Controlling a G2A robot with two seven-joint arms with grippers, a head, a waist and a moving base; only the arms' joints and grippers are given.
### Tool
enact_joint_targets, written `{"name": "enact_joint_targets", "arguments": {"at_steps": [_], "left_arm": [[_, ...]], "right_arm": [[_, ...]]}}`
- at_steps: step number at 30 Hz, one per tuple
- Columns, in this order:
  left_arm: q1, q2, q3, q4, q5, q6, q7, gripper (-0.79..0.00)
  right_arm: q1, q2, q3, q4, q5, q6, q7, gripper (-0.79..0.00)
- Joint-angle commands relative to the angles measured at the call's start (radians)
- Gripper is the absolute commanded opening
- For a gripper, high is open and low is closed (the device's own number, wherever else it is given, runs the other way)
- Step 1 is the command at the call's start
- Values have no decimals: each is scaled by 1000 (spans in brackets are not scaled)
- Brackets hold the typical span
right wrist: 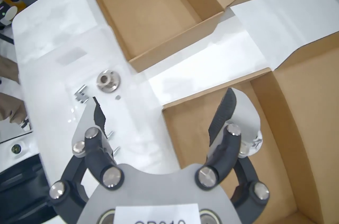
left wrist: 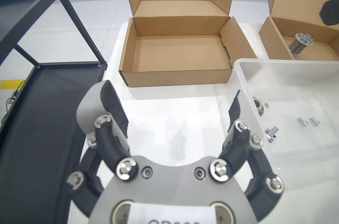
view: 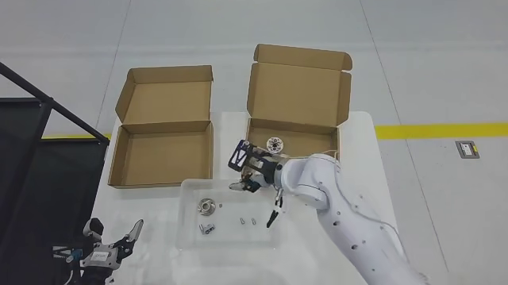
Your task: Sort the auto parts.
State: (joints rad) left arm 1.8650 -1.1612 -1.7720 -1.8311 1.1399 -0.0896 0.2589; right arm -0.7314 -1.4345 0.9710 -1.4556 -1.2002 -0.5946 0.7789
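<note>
A clear plastic tray [view: 190, 186] at the table's front holds a round metal flange [view: 208, 204], a small bracket [view: 206, 228] and two bolts [view: 248, 221]. My right gripper [view: 240, 171] hangs open with nothing in it, over the tray's far edge and the near left corner of the right cardboard box [view: 337, 138]. That box holds a finned metal part [view: 275, 144]. The left cardboard box [view: 163, 154] has nothing in it. My left gripper [view: 115, 231] stands open off the tray's left end. In the right wrist view the flange [right wrist: 108, 80] lies beyond the open right gripper [right wrist: 163, 100].
A black metal rack [view: 48, 174] stands left of the table, close to the left arm. Both boxes have their lids standing up at the back. White table shows between the two boxes [right wrist: 212, 50] and left of the tray [left wrist: 172, 114].
</note>
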Motion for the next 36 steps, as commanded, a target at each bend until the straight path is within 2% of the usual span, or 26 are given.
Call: {"name": "enact_joint_targets", "arguments": {"at_steps": [1,5,17,20,26,30,33,36], "left_arm": [[0,0,0,0,0,0,0,0],[0,0,0,0,0,0,0,0],[0,0,0,0,0,0,0,0],[0,0,0,0,0,0,0,0],[0,0,0,0,0,0,0,0],[0,0,0,0,0,0,0,0],[0,0,0,0,0,0,0,0],[0,0,0,0,0,0,0,0]], "right_arm": [[-68,11,-2,-129,0,-20,113,0],[-115,17,-19,-201,3,1,218,0],[-118,17,-21,-201,1,4,214,0],[-131,14,-81,-234,-66,11,214,0],[-118,-25,-247,-265,-212,278,368,0],[-80,-62,-324,-196,-287,459,474,-9],[-45,-88,-341,-113,-271,539,507,-74],[-21,-107,-342,-32,-236,579,525,-80]]}}
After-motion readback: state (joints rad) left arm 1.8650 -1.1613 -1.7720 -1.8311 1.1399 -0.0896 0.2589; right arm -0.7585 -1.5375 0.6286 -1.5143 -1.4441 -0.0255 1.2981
